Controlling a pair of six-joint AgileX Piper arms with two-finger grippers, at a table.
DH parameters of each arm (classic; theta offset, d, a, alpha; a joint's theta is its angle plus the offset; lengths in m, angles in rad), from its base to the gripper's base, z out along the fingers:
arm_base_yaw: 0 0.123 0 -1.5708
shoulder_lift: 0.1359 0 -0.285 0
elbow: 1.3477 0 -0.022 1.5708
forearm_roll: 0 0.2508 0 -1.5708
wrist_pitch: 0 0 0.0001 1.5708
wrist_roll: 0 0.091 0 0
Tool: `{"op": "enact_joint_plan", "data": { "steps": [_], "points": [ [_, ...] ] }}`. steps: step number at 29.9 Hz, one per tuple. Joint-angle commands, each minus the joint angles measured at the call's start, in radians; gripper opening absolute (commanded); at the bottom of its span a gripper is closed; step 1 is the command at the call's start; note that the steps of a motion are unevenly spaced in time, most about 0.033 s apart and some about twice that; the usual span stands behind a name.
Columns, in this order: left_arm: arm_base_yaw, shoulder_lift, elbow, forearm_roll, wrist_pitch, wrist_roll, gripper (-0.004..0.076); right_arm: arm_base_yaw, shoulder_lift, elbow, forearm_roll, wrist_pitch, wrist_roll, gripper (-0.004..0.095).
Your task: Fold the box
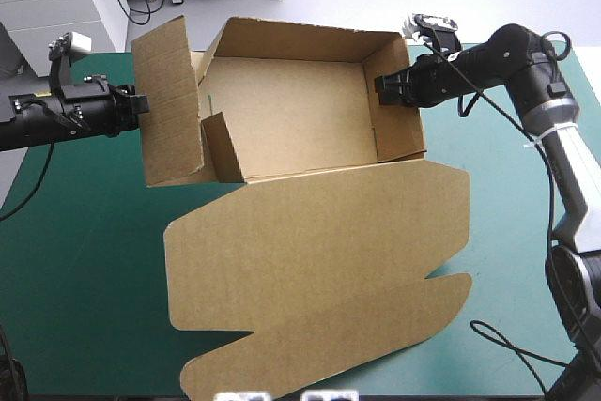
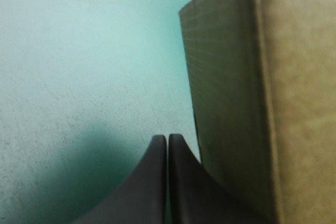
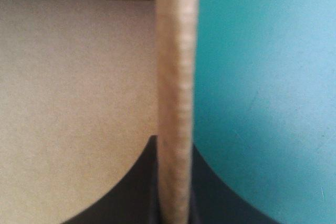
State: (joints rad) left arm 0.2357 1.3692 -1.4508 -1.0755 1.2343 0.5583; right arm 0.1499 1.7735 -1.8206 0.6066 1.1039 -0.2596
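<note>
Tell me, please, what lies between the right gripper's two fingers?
The box: its side wall stands edge-on in the right gripper, both fingers pressed against it, as the right wrist view shows.

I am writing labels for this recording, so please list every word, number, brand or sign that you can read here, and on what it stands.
There are none to read. The box is plain brown board, with no print on the floor, walls or lid that show. The teal-green cover bears no marking either.
</note>
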Motion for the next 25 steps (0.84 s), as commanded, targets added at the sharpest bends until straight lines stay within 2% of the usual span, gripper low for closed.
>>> {"op": "enact_joint_plan", "data": {
  "steps": [1, 14, 25],
  "points": [
    [-0.006, -0.062, -0.027, -0.078, 0.053, 0.004, -0.0008, 0.024, -0.058, -0.029, 0.049, -0.083, 0.030, -0.0017],
    [-0.006, -0.110, -0.027, -0.077, 0.054, -0.020, -0.0008, 0.049, -0.042, -0.029, 0.050, -0.123, 0.044, -0.0017],
    [-0.006, -0.114, -0.027, -0.079, 0.054, -0.022, -0.0008, 0.096, -0.037, -0.029, 0.017, -0.206, 0.077, -0.0017]
  ]
}}
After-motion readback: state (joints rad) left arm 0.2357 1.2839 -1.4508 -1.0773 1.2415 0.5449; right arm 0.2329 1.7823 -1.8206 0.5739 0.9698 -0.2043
